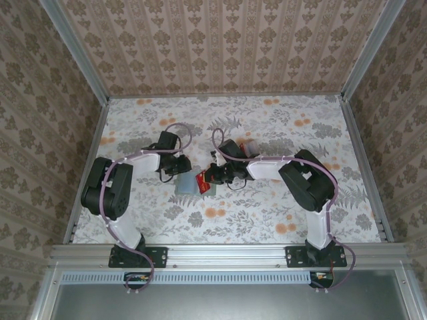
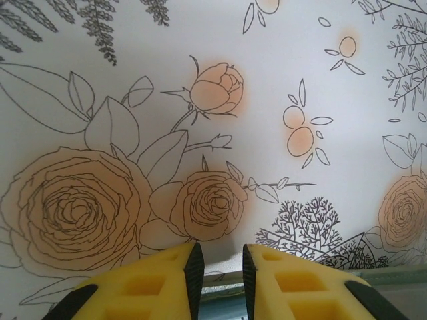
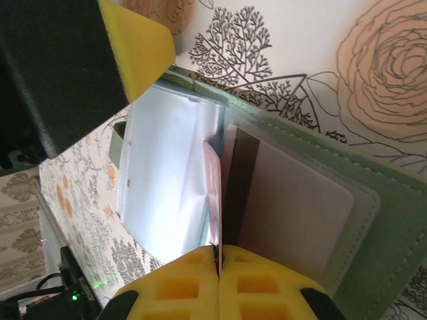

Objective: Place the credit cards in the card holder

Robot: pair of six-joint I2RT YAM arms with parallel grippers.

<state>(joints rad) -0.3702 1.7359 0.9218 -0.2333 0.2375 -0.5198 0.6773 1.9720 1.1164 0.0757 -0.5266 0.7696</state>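
Two grippers are meeting over the open card holder [image 1: 186, 185], which is lying on the flowered table [image 1: 280, 133] at about 8 o'clock from the table's centre in the overhead view. The right gripper [image 3: 219, 255], reaching in from the holder's 3 o'clock, is pinching a red card [image 3: 213, 193] by one end with its jaws fully closed on it. It is holding the card on edge, with the free end pointing into the fold beside the clear sleeves [image 3: 167, 173], seemingly to line it up with a pocket. A second card [image 3: 293, 200], pale with a dark stripe, is already sitting in the pocket just beside it. The left gripper [image 2: 219, 257], at the holder's 11 o'clock, is hanging over the far flap, apparently to keep the holder spread and stop it sliding. Its jaws are standing narrowly apart with the holder's edge at the gap, and it cannot be told whether they are actually clamping it. The red card is probably needing a straight push along the pocket next.
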